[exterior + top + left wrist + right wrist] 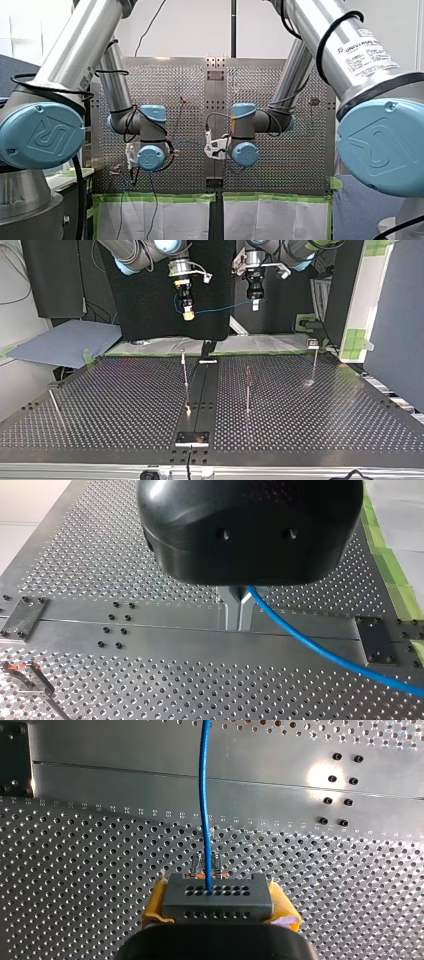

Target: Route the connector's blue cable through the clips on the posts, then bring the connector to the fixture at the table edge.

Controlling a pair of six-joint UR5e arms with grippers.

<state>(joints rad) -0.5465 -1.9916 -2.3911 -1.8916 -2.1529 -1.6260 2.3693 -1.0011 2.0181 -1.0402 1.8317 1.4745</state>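
Observation:
In the top view both grippers hang high above the perforated table (125, 405). My right gripper (188, 315), with yellow pads, is shut on the grey connector (218, 896). The blue cable (204, 810) leaves the connector's face and stretches across to my left gripper (255, 304). In the left wrist view its metal fingers (232, 611) are shut on the blue cable (320, 652), which trails off to one side. In the right wrist view a metal clip (205, 864) shows just past the connector. The cable touches none of the posts.
Thin posts stand on the table: one near the centre strip (185, 371), one beside it (247, 390), one far off (314, 365), and a leaning one (55, 407). A small plate fixture (192, 439) sits at the near edge. A clip (30, 677) shows in the left wrist view.

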